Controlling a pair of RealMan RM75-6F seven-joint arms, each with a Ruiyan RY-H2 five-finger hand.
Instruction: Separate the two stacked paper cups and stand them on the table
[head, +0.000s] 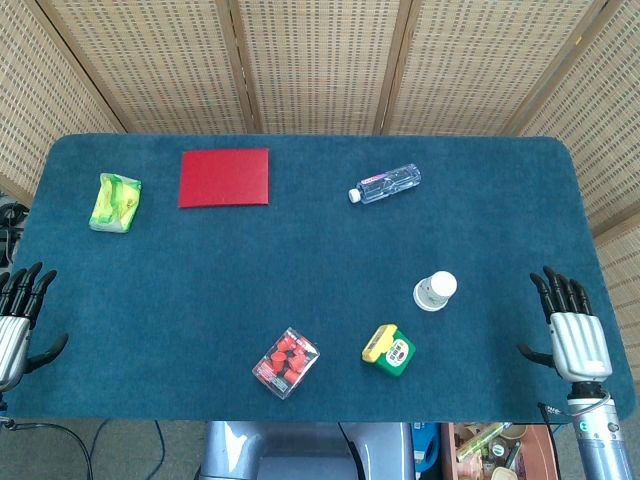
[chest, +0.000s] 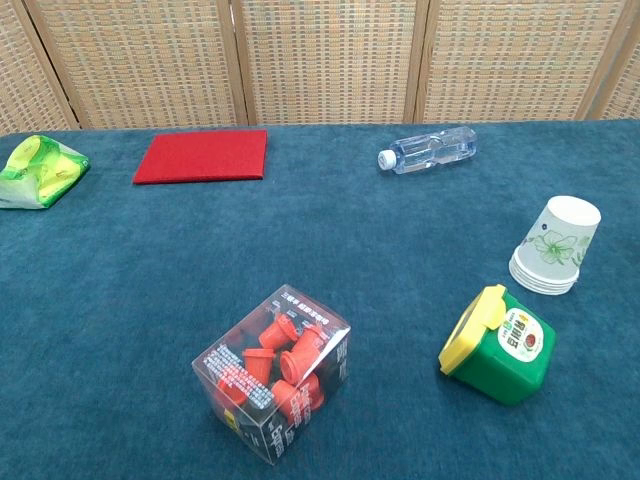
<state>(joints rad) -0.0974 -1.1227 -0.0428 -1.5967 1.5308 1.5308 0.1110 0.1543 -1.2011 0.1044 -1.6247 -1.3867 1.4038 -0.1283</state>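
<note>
Still stacked paper cups (chest: 556, 250), upside-down, axis approx. vertical, rims on table (chest: 120, 290).

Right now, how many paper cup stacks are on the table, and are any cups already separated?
1. The paper cup stack stands upside down near the table's right side, behind the green container, untouched by either hand. No separate cup shows; cups inside the stack can't be counted.

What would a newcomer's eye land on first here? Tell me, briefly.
Probably the bright red mat at the far left of the blue table, then the clear box of red pieces near the front edge. The stacked paper cups stand upside down at the right, beside a green and yellow container, untouched by either robot hand.
</note>
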